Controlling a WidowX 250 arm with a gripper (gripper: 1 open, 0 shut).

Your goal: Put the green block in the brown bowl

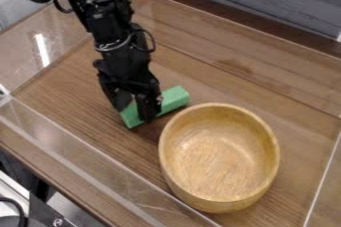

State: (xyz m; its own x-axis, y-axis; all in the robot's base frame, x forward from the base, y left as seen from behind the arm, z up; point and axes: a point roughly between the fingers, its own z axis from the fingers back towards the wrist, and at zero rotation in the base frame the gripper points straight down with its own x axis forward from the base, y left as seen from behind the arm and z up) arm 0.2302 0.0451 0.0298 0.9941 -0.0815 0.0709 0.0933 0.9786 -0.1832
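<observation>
We see the tool (134, 103) pointing down with fingers spread astride the green block (158, 105) on the tabletop (253, 82); the brown bowl (220, 156) sits just beside it.

No text, label, brand, number or sign can be read on anything in view.
</observation>
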